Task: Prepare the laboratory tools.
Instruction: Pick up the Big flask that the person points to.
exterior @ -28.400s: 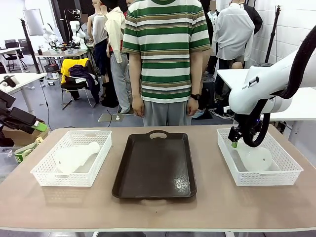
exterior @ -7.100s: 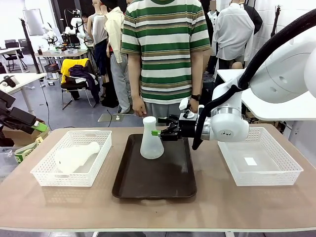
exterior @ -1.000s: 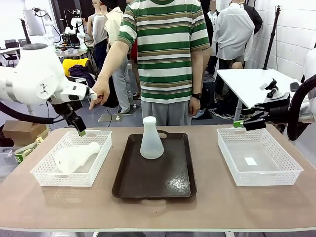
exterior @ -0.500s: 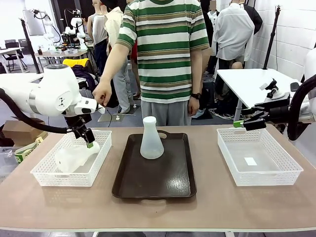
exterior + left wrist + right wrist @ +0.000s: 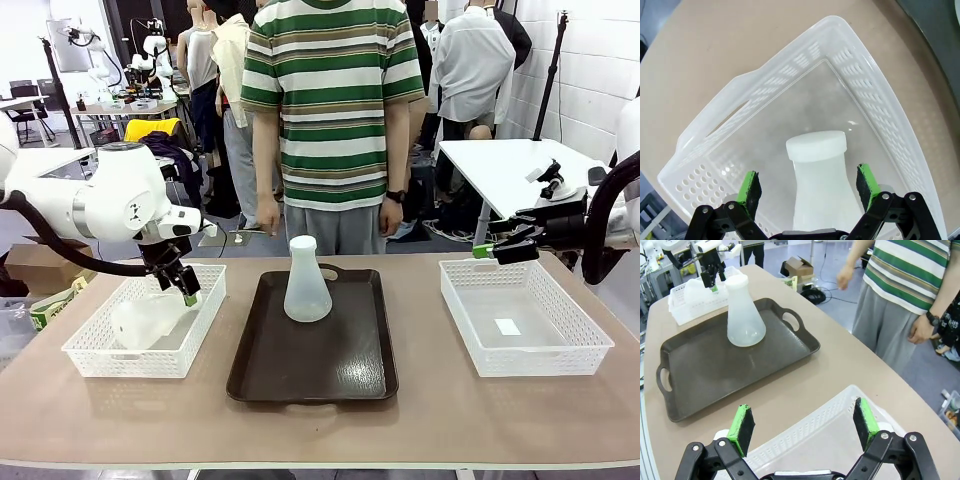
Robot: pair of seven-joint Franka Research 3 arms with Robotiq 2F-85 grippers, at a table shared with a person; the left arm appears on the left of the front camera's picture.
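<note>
Flask neck [image 5: 816, 150] (off basket walls [image 5: 875, 95]) below left gripper [image 5: 808, 185]

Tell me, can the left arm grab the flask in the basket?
Probably yes: the open left gripper sits at the neck of the flask in the basket, a finger on each side, nothing between.

Left arm [image 5: 105, 205] — comes in from the left, wrist bent downward; left gripper [image 5: 189, 294] points down, jaws spread wide. Right arm [image 5: 612, 228] — held level at the right; right gripper [image 5: 484, 251] points inward, jaws wide apart.
</note>
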